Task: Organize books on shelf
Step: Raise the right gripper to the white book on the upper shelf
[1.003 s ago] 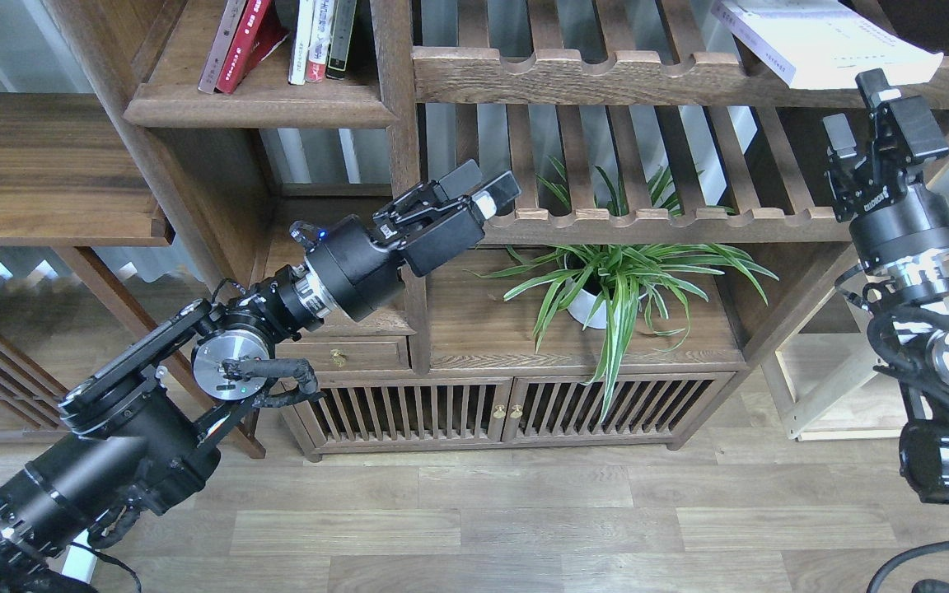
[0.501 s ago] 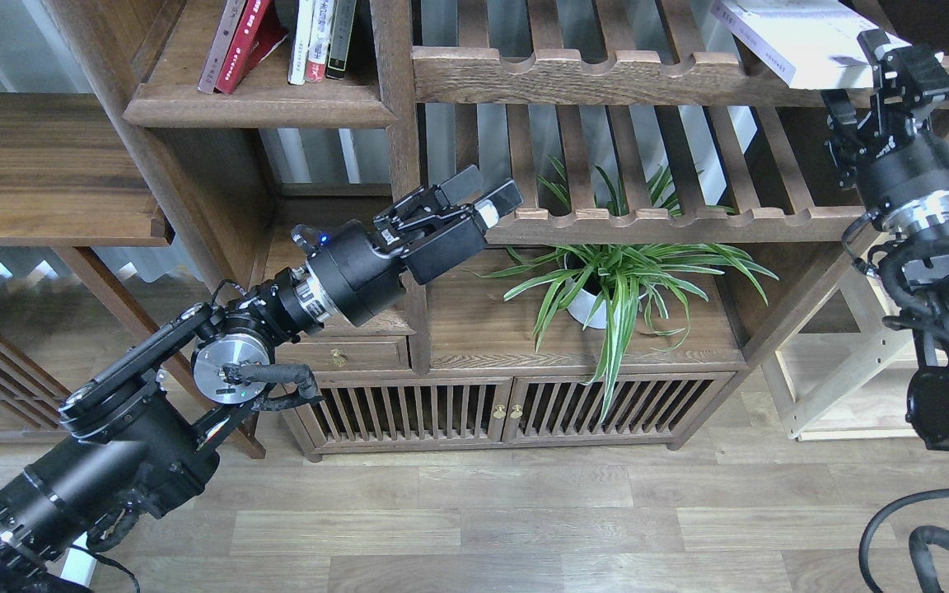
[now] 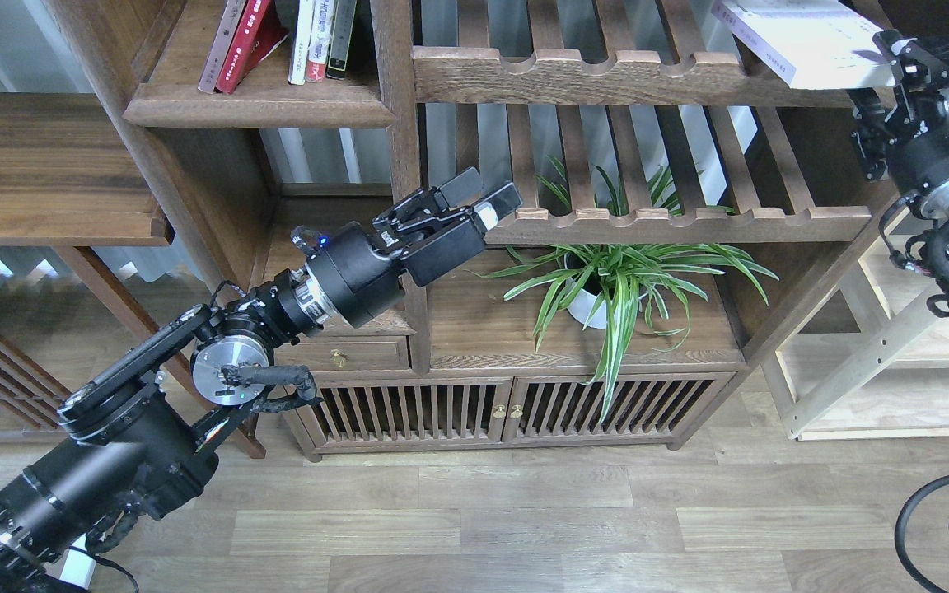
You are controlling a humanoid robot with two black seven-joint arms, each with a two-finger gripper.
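White book (image 3: 804, 41): thick pale paperback, matte cover, lying tilted on the upper slatted rack (image 3: 606, 78) at the upper right of the frame, its corner overhanging the scalloped rail. Right hand (image 3: 923, 62): black, angular, sitting at the book's right corner, touching or just beside it; whether its fingers are apart or clamped on the book cannot be told.

Shelf (image 3: 260, 103): solid dark-brown board, grained, moulded front edge, upper left of centre. Standing on it, leaning, are slim spines in maroon, red, white and dark (image 3: 277, 37).

Left hand (image 3: 491, 193): black, boxy, at mid frame, fingers standing apart, gripping nothing, tips near the lower slatted rack (image 3: 672, 222).

Potted plant (image 3: 614, 284): long striped green leaves, white pot, standing on the cabinet top.
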